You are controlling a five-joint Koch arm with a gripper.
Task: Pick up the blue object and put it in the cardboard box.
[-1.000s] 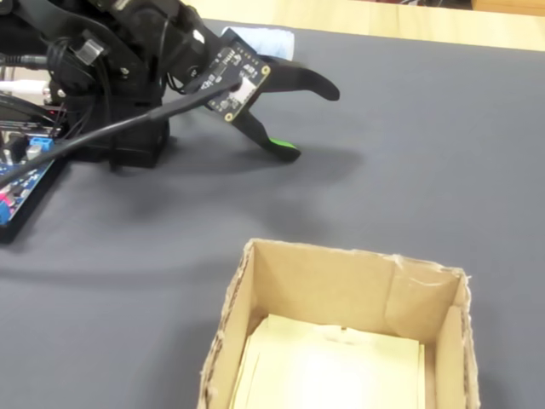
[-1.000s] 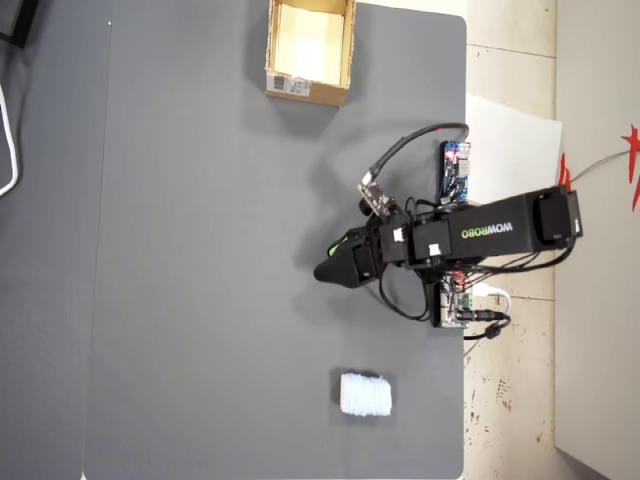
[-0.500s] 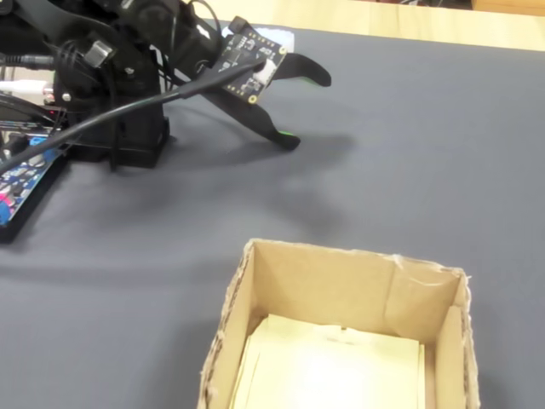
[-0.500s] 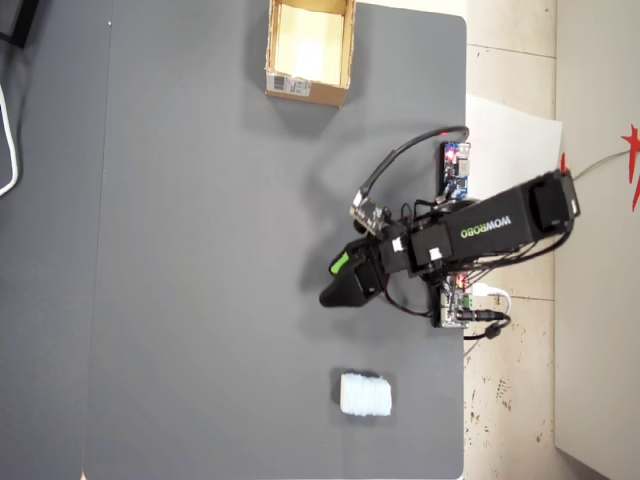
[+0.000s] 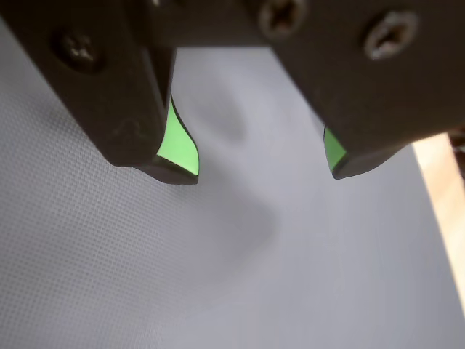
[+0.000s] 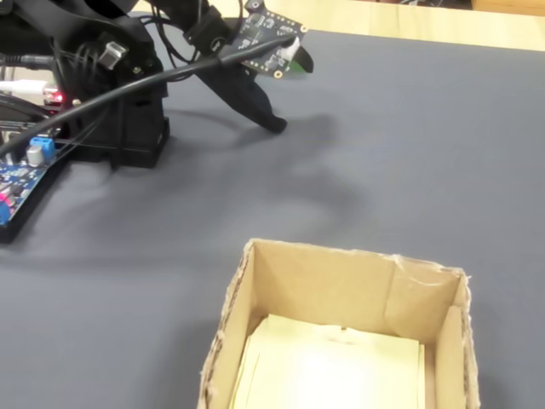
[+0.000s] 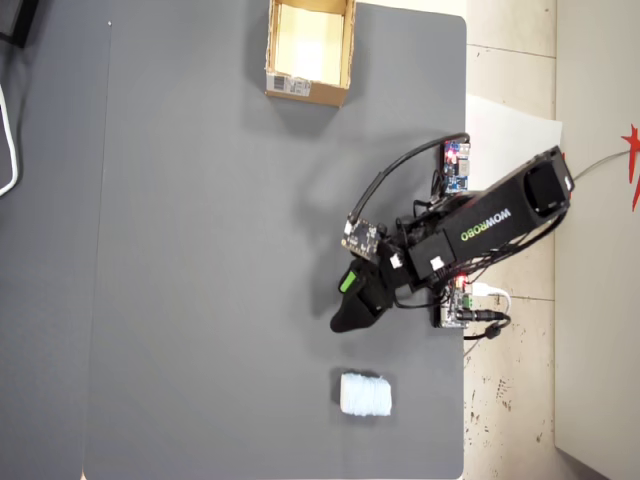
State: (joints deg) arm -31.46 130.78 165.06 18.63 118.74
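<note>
In the overhead view the pale blue object [image 7: 365,394] lies on the grey mat near the bottom edge. My gripper [image 7: 340,303] hangs a short way above it in the picture, apart from it and angled toward it. The wrist view shows my gripper [image 5: 259,169] open, green pads [image 5: 178,145] facing each other with only bare mat between them. The cardboard box [image 7: 305,90] stands at the top of the overhead view, far from the arm, open side up. In the fixed view the box [image 6: 341,257] fills the foreground and my gripper [image 6: 288,92] is at the back; the blue object is hidden there.
A small camera board [image 7: 360,237] with a black cable rides beside the gripper. Circuit boards [image 7: 455,170] with wires sit at the arm's base by the mat's right edge. In the fixed view a blue board [image 6: 21,166] lies at the left.
The arm has swung away from the box toward the blue object, downward in the overhead view. The jaws stay open and hold nothing. Box and blue object have not moved.
</note>
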